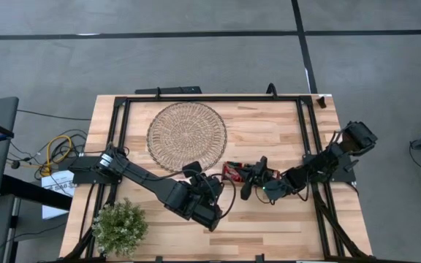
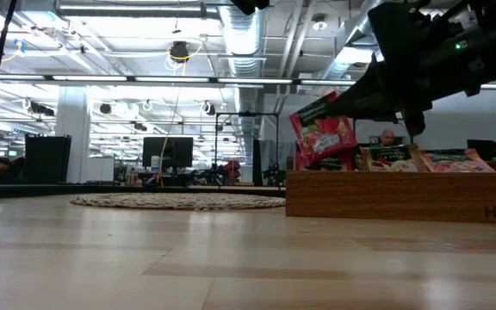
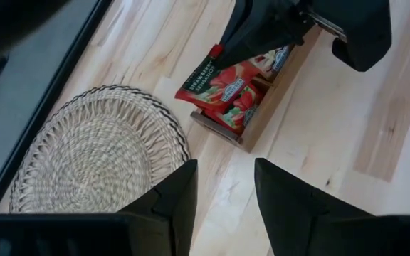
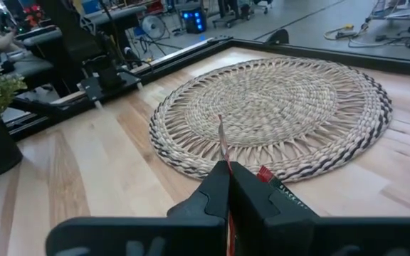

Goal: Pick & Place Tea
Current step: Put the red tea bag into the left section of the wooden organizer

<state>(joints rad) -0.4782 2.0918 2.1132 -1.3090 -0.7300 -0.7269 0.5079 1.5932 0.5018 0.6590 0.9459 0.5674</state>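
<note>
pinching a red tea sachet point(image 3: 228, 96) between closed fingers, the right gripper point(image 1: 248, 175) is holding it just above the end of the wooden tray point(image 2: 403, 196), where more sachets point(image 2: 420, 159) are standing in the compartments. in the low view the sachet is hanging tilted, clear of the tray wall, so the placing step is looking nearly done and the release is coming next. the woven mat point(image 1: 186, 135) is lying close by on the desk point(image 1: 269, 124), and the tray's end compartment is probably the drop spot, so the next move is calling for a release there. the left gripper point(image 1: 209, 199) is waiting nearby with fingers partly spread, holding nothing. a potted plant point(image 1: 119, 228) is sitting at the desk's corner, well apart.
</note>
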